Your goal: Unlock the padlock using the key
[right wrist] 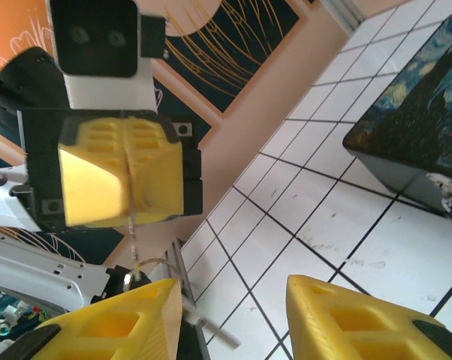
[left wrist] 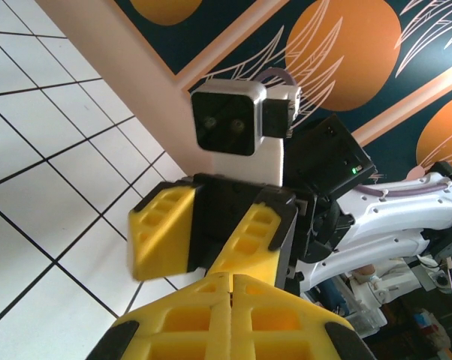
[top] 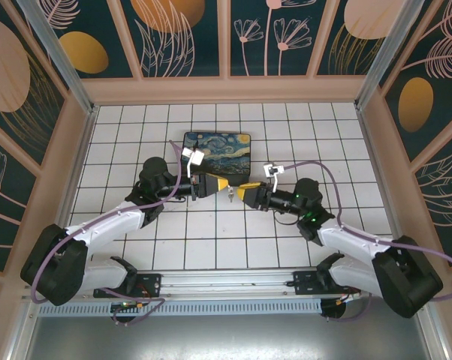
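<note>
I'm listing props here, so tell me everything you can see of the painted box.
The box is a low rectangle with rounded corners, dark glossy sides and a lid painted in swirling blues and yellows. It looks closed and lies flat on the white tiled floor, near the middle of the far side. Only the floor touches it, as far as shows.

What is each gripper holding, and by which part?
The shut left gripper pinches a thin metal piece by its top end; the rest hangs below. It looks like a key. The open right gripper holds nothing.
</note>
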Controlling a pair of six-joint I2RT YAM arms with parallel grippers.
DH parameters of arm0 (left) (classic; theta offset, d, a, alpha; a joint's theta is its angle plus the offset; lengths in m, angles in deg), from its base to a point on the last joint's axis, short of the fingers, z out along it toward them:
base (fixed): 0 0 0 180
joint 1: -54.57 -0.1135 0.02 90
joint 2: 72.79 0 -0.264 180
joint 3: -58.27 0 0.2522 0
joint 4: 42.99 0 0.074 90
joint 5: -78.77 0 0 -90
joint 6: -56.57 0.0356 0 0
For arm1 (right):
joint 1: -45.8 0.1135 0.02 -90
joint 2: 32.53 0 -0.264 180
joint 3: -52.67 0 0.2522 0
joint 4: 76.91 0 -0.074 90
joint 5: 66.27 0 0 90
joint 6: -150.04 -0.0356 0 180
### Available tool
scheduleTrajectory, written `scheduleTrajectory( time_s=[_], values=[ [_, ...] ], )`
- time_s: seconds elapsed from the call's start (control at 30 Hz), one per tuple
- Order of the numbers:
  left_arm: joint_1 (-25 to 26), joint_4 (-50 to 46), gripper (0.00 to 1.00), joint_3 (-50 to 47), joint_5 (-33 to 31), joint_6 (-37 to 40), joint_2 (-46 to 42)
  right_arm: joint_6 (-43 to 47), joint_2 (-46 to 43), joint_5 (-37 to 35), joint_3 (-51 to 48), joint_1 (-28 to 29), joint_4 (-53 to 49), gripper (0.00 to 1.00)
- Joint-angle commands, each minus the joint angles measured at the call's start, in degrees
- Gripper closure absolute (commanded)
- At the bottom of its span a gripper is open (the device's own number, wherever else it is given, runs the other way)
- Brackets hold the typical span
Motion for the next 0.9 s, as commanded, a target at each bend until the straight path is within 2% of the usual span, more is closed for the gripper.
scheduleTrajectory(
  time_s=[0.0, 0.23, 0.47, 0.87],
  values=[
    [0.1, 1.7, 1.00, 0.0, -0.4, -0.6, -0.2, -3.3, 1.6, -1.7, 1.3, 1.8, 10.7, 0.59],
    [0.1, 1.9, 1.00, -0.1, -0.4, -0.7, 0.0, -3.4, 1.3, -4.8, 1.4, 1.9, 11.2, 0.60],
    [0.1, 2.7, 1.00, -0.2, -0.6, -1.5, 0.2, -3.5, 2.2, -4.3, 2.4, 3.7, 13.2, 0.65],
    [0.1, 2.6, 1.00, -0.8, -1.4, -1.8, -0.1, -4.9, 0.7, -5.7, 0.8, 4.4, 16.1, 0.66]
  ],
)
